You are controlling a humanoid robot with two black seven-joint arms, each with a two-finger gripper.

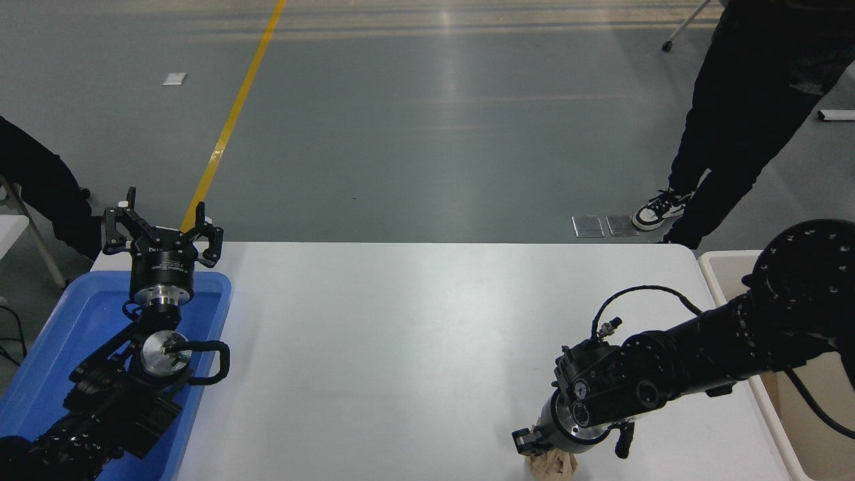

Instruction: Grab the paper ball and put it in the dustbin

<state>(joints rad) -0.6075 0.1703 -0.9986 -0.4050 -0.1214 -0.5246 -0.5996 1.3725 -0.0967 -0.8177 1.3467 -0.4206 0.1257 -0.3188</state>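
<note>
My right black gripper [549,452], bottom right of frame, pressed down over crumpled tan paper ball [552,463] on white table [401,334]; fingers mostly hidden, grip state I cannot tell. Ball not lifted. Cream-white rectangular plastic dustbin [713,267] waits at right edge: lift, carry, drop all remain. Left gripper [162,227] parked, fingers spread, over blue plastic tray [60,321], left.

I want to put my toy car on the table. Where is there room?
The wide white table is bare between the blue tray at the left and the right gripper. It is crowded near the front right, where that gripper sits on the paper ball, beside the dustbin.
</note>
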